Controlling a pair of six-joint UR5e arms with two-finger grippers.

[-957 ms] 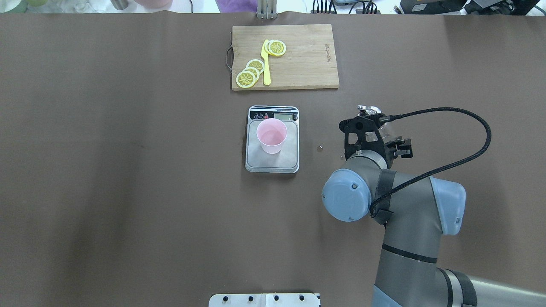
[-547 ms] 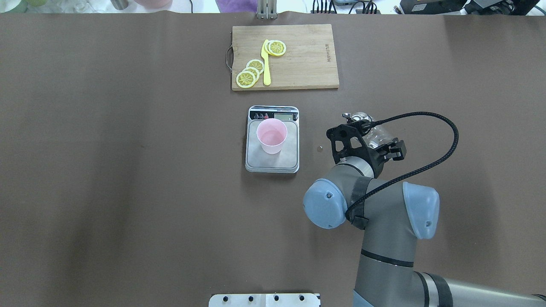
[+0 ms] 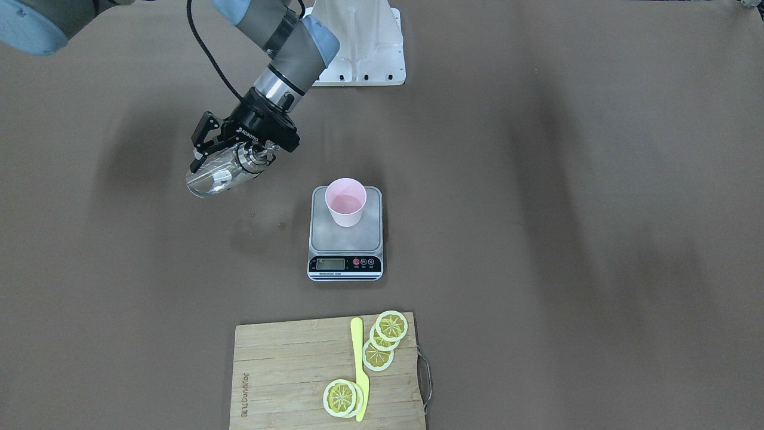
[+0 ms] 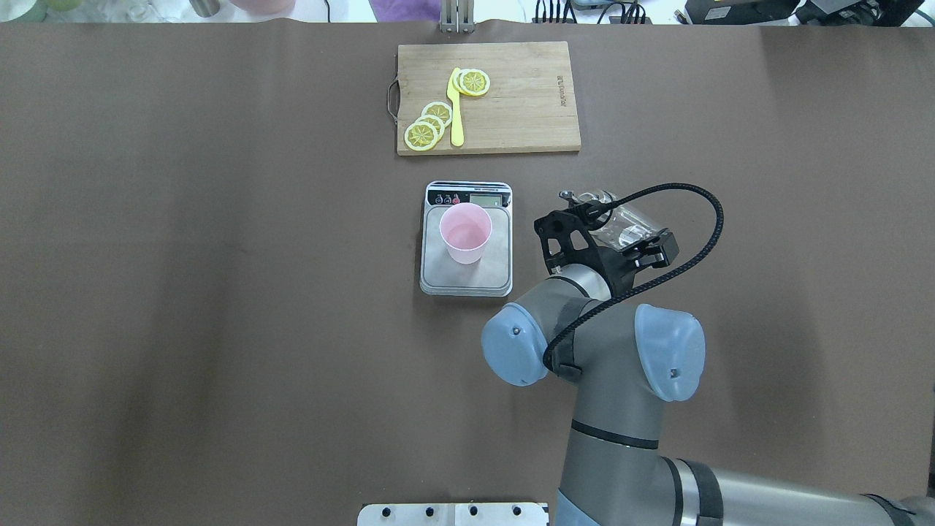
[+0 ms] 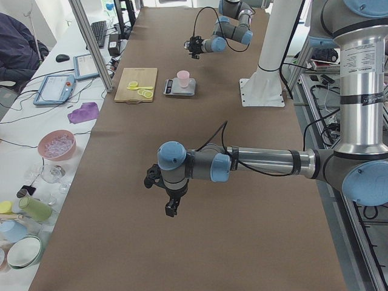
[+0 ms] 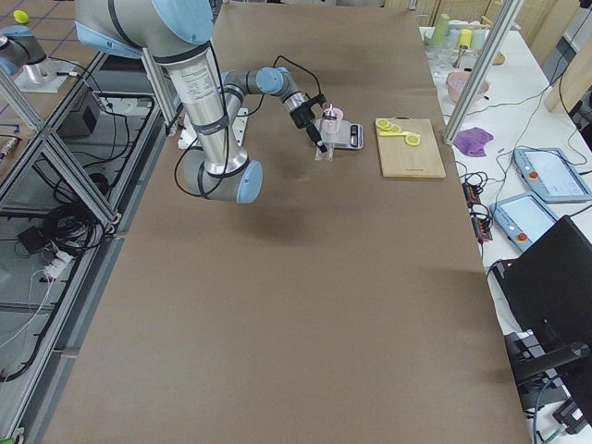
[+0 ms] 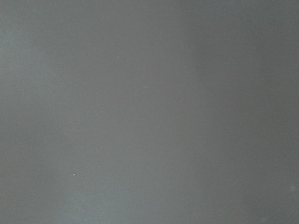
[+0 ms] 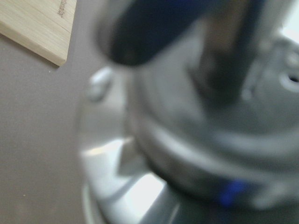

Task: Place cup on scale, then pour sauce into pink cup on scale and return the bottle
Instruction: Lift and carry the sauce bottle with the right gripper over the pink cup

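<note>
Two arms work this bench [image 4: 219, 292], and only the right one holds anything. The right fingers [image 3: 200, 143] are clamped on the bottle [image 3: 212, 176], one on each side of its clear body. The bottle hangs above the bench, tipped well over towards lying flat. Its metal spout [image 4: 567, 195] points towards the scale [image 4: 467, 276] and its base points away from it. It is on the robot's right of the scale, near it but apart, and the spout is not over the cup [image 4: 465, 232]. How much sauce is in the bottle cannot be told.

The cup stands upright on the scale's silver platform, inside its edges, mouth open. The scale's black strip with display and buttons faces away from the robot, towards the board [image 4: 511, 109]. The board lies beyond the scale, apart from it, and carries lemon slices [image 4: 427, 126] and a yellow knife [image 4: 456, 109].

A black cable [image 4: 701, 219] loops out from the right wrist. The right wrist view is blurred: it shows the bottle's metal top very close and a corner of the board.

The left fingers [image 5: 170, 208] hang over bare bench far from the scale. They show only in the side view, so whether they are spread or pressed together cannot be told. The left wrist view shows plain bench surface.
</note>
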